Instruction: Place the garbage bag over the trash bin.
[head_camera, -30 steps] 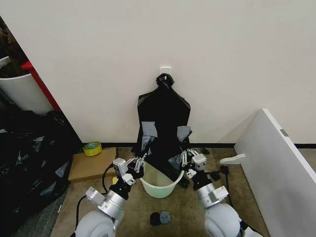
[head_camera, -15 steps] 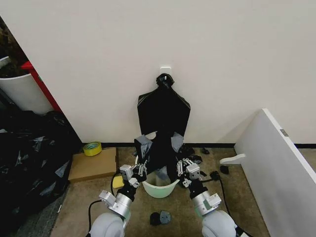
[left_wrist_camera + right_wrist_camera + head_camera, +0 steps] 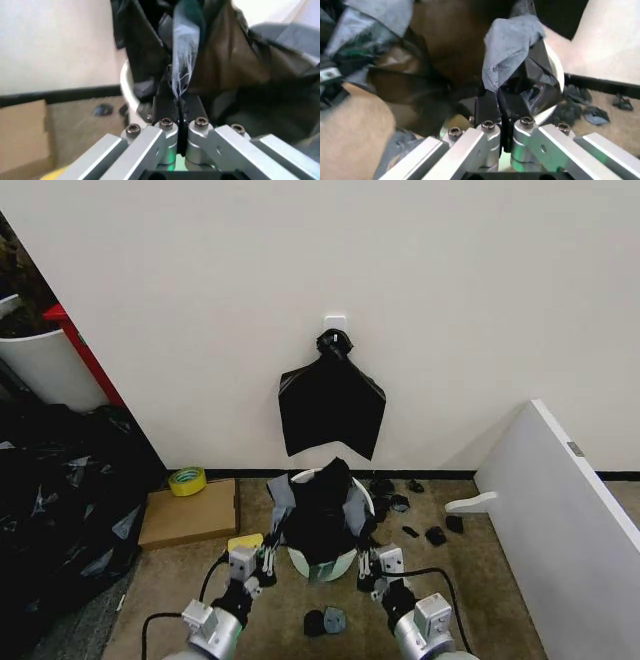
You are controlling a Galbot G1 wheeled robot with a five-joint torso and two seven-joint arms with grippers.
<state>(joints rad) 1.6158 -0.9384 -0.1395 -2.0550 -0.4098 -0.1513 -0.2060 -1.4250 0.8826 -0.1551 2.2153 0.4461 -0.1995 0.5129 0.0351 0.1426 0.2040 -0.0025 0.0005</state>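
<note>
The black garbage bag (image 3: 322, 508) lies bunched over the mouth of the white trash bin (image 3: 326, 567), which stands on the floor by the wall. My left gripper (image 3: 266, 550) is low at the bin's left side and shut on the bag's edge. My right gripper (image 3: 368, 564) is low at the bin's right side, also shut on the bag's edge. In the left wrist view the gripper (image 3: 178, 108) pinches a stretched strip of the bag (image 3: 184, 56) beside the bin's rim (image 3: 127, 88). The right wrist view has the gripper (image 3: 498, 104) clamped on a crumpled fold of the bag (image 3: 512, 56) near the rim (image 3: 556, 73).
A flat black bundle (image 3: 332, 406) hangs on the wall above the bin. A heap of black sheeting (image 3: 60, 500) fills the left. A cardboard piece (image 3: 188, 515) with a yellow tape roll (image 3: 187, 479) lies left of the bin; a white board (image 3: 562, 520) leans on the right. Black scraps (image 3: 325, 620) dot the floor.
Both grippers have pulled down and back toward me with the bag. The bag has dropped from in front of the wall bundle onto the bin's mouth.
</note>
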